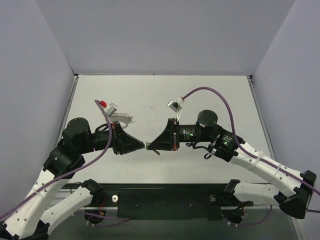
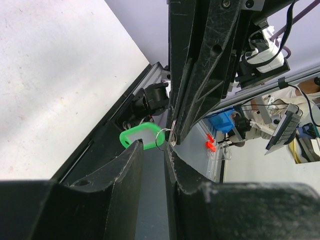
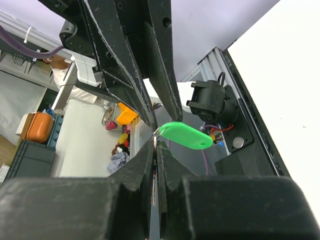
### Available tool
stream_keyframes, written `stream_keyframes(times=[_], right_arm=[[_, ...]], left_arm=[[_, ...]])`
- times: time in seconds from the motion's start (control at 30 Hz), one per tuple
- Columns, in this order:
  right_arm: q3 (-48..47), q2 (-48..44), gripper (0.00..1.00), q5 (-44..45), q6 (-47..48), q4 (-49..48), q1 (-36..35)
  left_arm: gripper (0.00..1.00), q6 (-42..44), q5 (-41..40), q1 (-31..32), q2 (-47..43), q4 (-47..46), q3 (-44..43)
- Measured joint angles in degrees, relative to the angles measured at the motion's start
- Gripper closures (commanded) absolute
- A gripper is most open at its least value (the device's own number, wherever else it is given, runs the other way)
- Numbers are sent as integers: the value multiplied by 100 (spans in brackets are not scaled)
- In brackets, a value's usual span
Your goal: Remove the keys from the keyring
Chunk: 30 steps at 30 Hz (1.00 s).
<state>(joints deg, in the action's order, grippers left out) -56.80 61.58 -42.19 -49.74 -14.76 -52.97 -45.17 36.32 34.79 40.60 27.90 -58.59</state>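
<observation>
One key (image 3: 187, 135) tag is seen: its flat bright green plastic body is held nearly level in the air. A thin silvery keyring (image 2: 160, 137) is passed through its end, pinched at the tips of the right tool (image 3: 156, 142).

White arms (image 1: 45, 192), black joints (image 1: 75, 131), purple cables (image 1: 210, 90); left gripper (image 1: 144, 145) and right gripper (image 1: 152, 147) are black, perhaps scuffed.

No text, label, brand, number or sign can be read in any of the three views.
</observation>
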Motion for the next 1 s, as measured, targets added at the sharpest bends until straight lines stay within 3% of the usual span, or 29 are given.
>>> stream_keyframes(times=[0.43, 0.6, 0.83, 1.0], right_arm=[[0, -24, 100, 0, -122, -155, -76], [0, -31, 100, 0, -122, -168, -74], [0, -116, 100, -225, -111, -170, -74], [0, -214, 100, -463, -107, -249, -76]], left_arm=[[67, -101, -9, 24, -31, -142, 195], [65, 164, -103, 39, -22, 278, -61], [45, 767, 105, 39, -144, 428, -483], [39, 990, 581, 39, -260, -122, -297]])
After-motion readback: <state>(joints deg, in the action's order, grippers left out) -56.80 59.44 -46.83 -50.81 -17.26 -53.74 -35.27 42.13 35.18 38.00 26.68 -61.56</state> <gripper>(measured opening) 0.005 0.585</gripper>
